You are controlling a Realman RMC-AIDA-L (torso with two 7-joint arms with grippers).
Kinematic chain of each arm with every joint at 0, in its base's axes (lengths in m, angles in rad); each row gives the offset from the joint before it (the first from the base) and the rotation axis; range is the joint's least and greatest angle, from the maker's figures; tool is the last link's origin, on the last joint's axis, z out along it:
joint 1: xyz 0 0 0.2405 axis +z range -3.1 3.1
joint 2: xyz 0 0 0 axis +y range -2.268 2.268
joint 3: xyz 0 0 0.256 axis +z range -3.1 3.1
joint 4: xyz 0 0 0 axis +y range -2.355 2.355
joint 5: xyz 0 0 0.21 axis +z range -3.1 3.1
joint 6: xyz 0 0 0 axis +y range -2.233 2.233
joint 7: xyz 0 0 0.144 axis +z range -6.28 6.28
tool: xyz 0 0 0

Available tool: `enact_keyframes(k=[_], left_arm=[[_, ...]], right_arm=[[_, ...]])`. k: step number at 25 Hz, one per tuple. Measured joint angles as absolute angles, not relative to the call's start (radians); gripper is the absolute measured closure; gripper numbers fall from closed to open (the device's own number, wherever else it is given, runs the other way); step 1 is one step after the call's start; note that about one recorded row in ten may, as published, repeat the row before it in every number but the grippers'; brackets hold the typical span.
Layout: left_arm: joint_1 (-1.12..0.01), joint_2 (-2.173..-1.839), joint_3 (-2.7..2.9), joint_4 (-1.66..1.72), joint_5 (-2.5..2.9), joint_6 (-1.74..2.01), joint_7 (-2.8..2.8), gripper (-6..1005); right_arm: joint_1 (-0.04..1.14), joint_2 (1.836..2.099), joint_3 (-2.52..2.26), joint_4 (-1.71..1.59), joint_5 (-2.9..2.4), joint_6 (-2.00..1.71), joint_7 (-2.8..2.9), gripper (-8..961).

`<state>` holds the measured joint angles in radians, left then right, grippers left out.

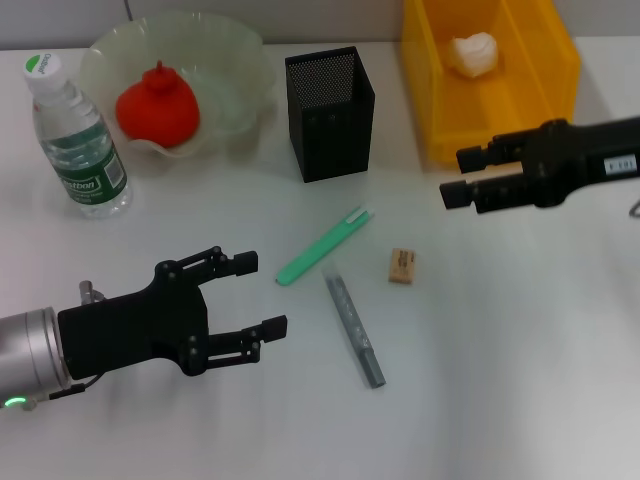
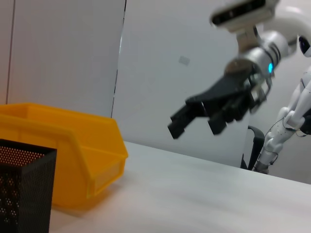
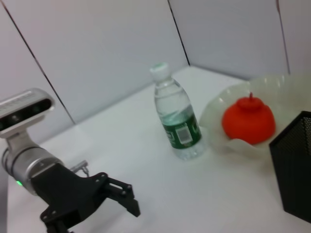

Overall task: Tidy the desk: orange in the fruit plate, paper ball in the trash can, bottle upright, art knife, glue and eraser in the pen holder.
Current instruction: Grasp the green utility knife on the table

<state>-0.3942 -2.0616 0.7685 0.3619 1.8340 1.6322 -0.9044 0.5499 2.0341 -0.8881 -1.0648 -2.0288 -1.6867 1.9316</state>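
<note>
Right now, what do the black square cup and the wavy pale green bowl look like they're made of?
The square black mesh cup looks like perforated metal, matt: fine holes cover its walls. The wavy pale green translucent bowl could be glass or plastic, glossy: light passes through its scalloped rim, and the red-orange fruit shows over it.

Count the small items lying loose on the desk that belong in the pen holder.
3: a green stick in front of the pen holder, a grey art knife just below it nearer the robot, and the eraser to their right. None seems hidden.
</note>
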Motion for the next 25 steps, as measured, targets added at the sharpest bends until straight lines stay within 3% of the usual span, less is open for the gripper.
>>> enact_keyframes(k=[5,11,18,25], left_arm=[[-0.394,-2.062,0.768,0.362,1.836,1.632,-0.904,162],[-0.399,-2.063,0.766,0.360,1.830,1.638,-0.905,162],[-0.426,-2.063,0.764,0.360,1.829,1.636,-0.946,163],[-0.490,-2.066,0.759,0.382,1.812,1.654,-1.101,164]], right_arm=[[0.615,2.034,-0.892,-1.106,-2.139,-1.719,2.005,296],[0.516,2.074,-0.855,-0.968,-2.090,-1.711,1.611,298],[0.454,2.069,-0.726,-0.670,-2.020,-1.656,1.188,300],[0.446,2.066,-0.700,-0.573,-2.029,-1.597,1.110,308]])
